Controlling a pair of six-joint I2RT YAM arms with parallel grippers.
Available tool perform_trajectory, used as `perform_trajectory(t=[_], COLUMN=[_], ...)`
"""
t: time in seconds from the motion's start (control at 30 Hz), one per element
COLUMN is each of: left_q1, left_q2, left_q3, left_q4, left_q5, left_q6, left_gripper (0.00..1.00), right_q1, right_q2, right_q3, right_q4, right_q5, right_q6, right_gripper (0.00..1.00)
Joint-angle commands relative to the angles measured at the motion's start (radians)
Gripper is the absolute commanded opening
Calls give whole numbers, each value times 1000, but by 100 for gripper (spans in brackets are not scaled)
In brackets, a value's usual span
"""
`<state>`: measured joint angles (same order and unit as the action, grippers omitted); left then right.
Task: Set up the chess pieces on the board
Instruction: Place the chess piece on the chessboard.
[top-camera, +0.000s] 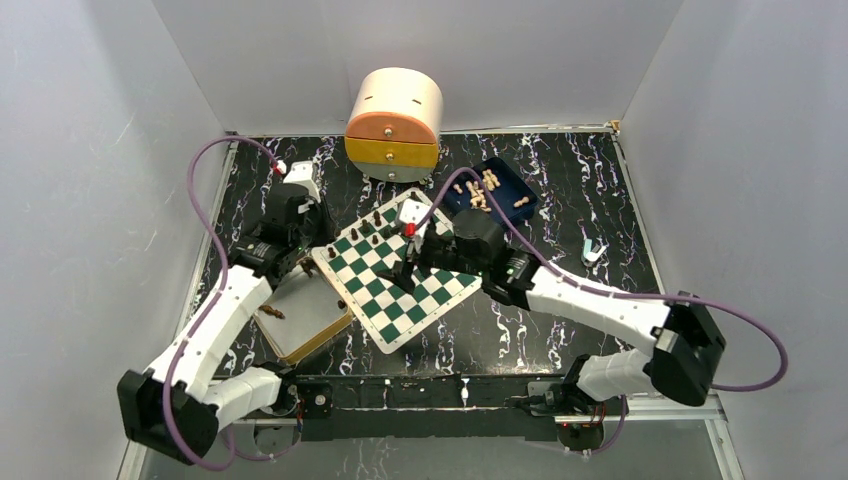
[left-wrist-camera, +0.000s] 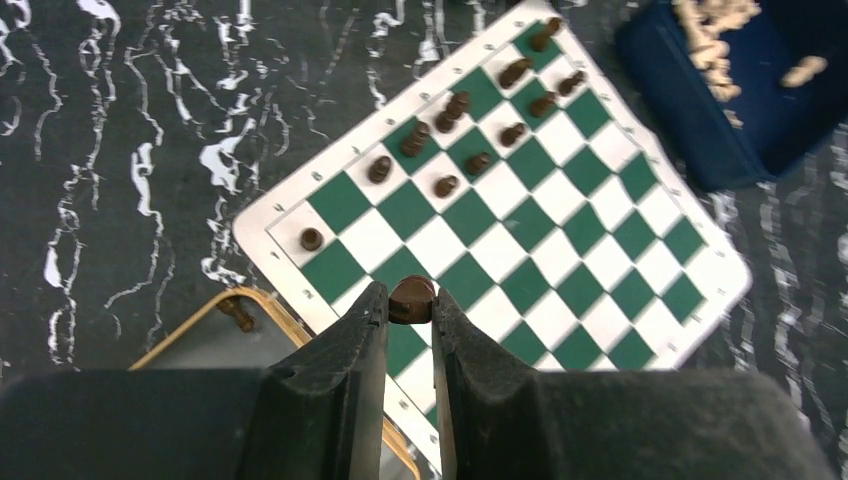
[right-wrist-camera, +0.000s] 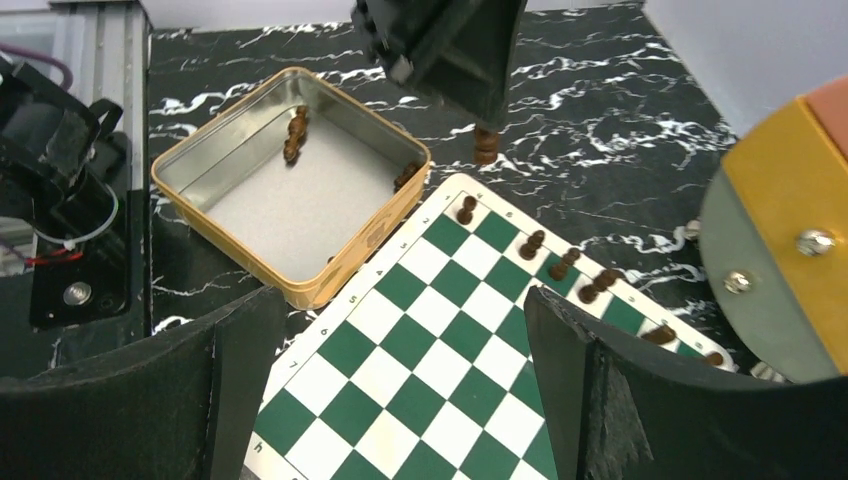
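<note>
My left gripper (left-wrist-camera: 410, 302) is shut on a dark brown chess piece (left-wrist-camera: 412, 296), held above the left edge of the board (left-wrist-camera: 560, 270) beside the tan-rimmed tray. The right wrist view shows that piece (right-wrist-camera: 486, 147) hanging under the left gripper (right-wrist-camera: 470, 95). Several dark pieces (top-camera: 375, 230) stand along the far side of the board (top-camera: 400, 295). My right gripper (right-wrist-camera: 395, 320) is open over bare squares of the board (right-wrist-camera: 420, 350), with nothing between its fingers (right-wrist-camera: 560, 340).
The tan-rimmed tray (top-camera: 318, 335) left of the board holds a few dark pieces (right-wrist-camera: 295, 135). A blue tray (top-camera: 520, 180) with beige pieces (top-camera: 480, 190) sits at the back right. A round wooden drawer box (top-camera: 393, 120) stands behind the board. A small white object (top-camera: 592, 252) lies at the right.
</note>
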<state>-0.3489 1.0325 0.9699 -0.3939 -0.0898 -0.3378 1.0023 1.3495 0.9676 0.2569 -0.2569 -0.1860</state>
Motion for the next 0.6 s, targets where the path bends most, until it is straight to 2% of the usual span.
perform_trajectory(t=[0.0,0.17,0.33,0.57], left_q1=[-2,-2,-1,-3], left_q2=[74,183,304,385], left_q3=[-45,-93,-86,-111], left_q4=[201,372,424,477], left_q5=[-157,-170,-194,-205], left_q6=[51,67,90,88], left_gripper=[0,0,0,0], right_q1=[-3,-5,-5,-7], right_q2=[-101,-164,-208,-241], right_q3=[-28,-56,-80,-98], right_q4=[29,18,15,17], right_q5=[126,187,232,283], right_q6=[66,70,53,37], right_gripper=[99,99,99,99])
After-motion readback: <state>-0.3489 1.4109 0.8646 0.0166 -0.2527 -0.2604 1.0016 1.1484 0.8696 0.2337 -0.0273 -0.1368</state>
